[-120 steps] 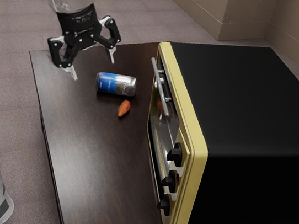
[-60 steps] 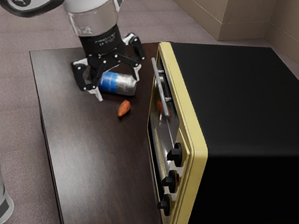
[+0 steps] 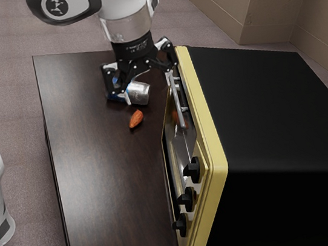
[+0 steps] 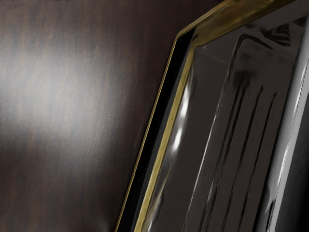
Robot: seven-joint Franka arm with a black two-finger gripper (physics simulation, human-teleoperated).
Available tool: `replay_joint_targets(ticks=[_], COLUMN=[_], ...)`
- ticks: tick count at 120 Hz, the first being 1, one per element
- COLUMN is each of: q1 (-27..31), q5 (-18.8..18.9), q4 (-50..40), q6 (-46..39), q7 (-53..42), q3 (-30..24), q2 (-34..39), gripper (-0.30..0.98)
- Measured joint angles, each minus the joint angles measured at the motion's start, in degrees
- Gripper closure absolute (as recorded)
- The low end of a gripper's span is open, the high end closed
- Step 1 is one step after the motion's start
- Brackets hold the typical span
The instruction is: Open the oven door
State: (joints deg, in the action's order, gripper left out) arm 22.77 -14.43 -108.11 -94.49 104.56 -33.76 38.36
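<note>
My gripper (image 3: 150, 91) stands open at the far end of the oven's front, its fingers spread wide. One finger is at the upper end of the oven handle (image 3: 176, 100); whether it touches cannot be told. The other finger is over the can. The oven (image 3: 272, 108) has a yellow frame, and its glass door (image 3: 181, 139) is shut. In the wrist view the handle (image 4: 285, 145) runs as a grey bar alongside the dark door glass (image 4: 207, 121).
A blue and silver can (image 3: 139, 93) lies partly behind my gripper. Near it is a small orange-brown almond-shaped thing (image 3: 136, 119). Black knobs (image 3: 188, 199) stick out from the oven front over the dark table (image 3: 113, 197).
My gripper has moved toward the exterior view's right and downward, from above the table's far edge, past the can, to the handle's upper end. The oven and can have stayed put.
</note>
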Motion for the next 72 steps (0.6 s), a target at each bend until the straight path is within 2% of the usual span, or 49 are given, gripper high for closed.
replay_joint_targets(ticks=[15, 72], q1=[1.98, 3.45], q5=[-0.24, -0.21], q4=[-0.01, -0.60], q6=[-0.54, -3.81], q7=[-2.60, -8.91], q3=[0.00, -0.85], q2=[-0.98, -3.87], gripper=[0.00, 0.00])
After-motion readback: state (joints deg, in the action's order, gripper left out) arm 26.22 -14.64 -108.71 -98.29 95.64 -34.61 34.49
